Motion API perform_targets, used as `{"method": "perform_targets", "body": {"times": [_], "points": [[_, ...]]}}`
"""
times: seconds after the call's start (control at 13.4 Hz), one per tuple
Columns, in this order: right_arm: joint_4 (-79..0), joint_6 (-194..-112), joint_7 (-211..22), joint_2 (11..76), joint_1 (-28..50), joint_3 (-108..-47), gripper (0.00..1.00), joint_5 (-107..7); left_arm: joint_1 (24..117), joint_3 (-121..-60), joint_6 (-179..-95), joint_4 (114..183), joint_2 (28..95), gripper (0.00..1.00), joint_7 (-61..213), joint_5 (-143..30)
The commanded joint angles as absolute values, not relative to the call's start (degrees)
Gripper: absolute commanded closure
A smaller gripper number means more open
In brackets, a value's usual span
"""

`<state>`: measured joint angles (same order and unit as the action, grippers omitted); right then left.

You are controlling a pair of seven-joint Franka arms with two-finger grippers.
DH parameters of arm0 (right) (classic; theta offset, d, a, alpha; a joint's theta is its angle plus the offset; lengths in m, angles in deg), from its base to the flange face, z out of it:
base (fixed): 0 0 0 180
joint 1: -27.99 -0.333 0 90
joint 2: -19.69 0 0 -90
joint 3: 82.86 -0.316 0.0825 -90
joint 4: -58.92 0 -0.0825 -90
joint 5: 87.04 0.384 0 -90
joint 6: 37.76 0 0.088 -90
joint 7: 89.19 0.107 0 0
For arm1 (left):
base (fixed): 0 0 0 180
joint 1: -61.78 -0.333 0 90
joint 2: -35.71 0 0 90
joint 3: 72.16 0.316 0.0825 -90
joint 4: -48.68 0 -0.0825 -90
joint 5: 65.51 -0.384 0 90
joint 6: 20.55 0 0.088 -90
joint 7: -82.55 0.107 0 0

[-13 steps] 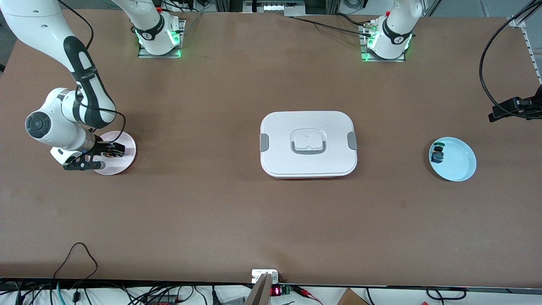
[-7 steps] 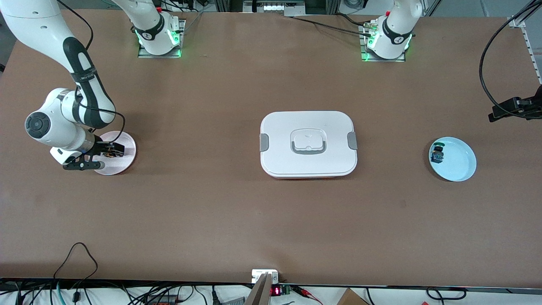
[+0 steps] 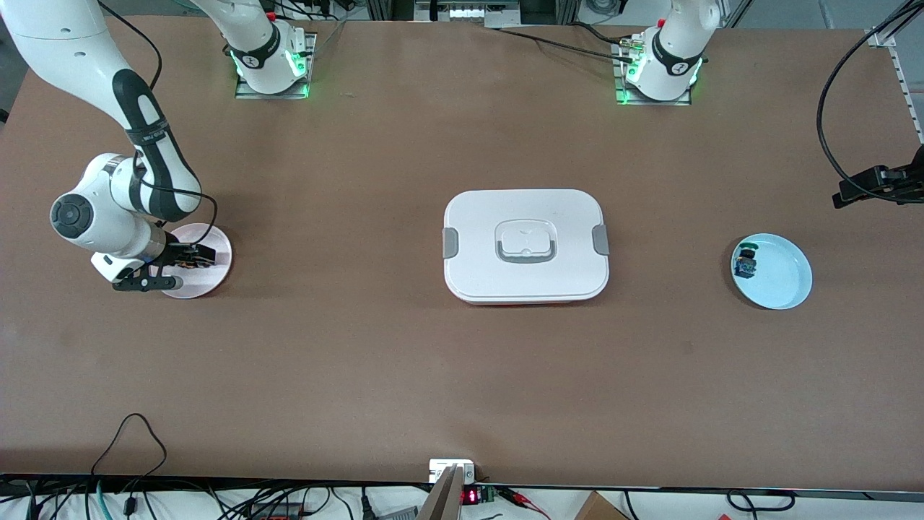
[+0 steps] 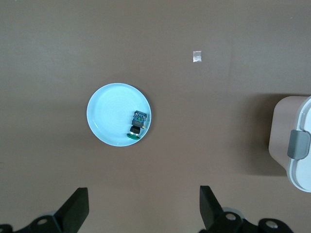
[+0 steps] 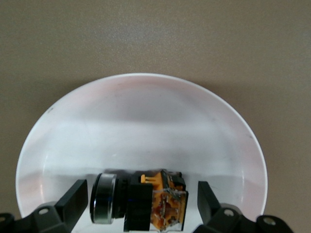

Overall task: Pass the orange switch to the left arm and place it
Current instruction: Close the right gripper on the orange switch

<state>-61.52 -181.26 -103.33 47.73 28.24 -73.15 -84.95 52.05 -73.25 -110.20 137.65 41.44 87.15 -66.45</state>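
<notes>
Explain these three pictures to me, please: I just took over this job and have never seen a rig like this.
Two white robot arms work at a brown table. The big picture comes from a high camera facing them; the other two come from cameras on their wrists.

The right gripper is down at a pink plate at the right arm's end of the table. Its fingers stand open on either side of the orange switch, which lies on that plate, not yet gripped.

The left gripper is open, holds nothing and waits high over the table, looking down on a light blue plate that holds a green-capped switch.

The white lidded box sits mid-table between the two plates.
</notes>
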Motion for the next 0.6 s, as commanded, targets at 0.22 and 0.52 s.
{"method": "perform_targets", "body": {"times": [0.22,0.52], "points": [[-62.10,-182.08,-106.95,47.38,29.05,-73.99,0.47,-84.40,52.73,-73.39,-108.88,136.31,42.21,0.00,86.24,-68.15],[-62.10,-180.77,-107.56,46.86,29.57,-73.99,0.79,-84.40,52.73,-73.39,-108.88,136.31,42.22,0.00,86.15,-68.15]]}}
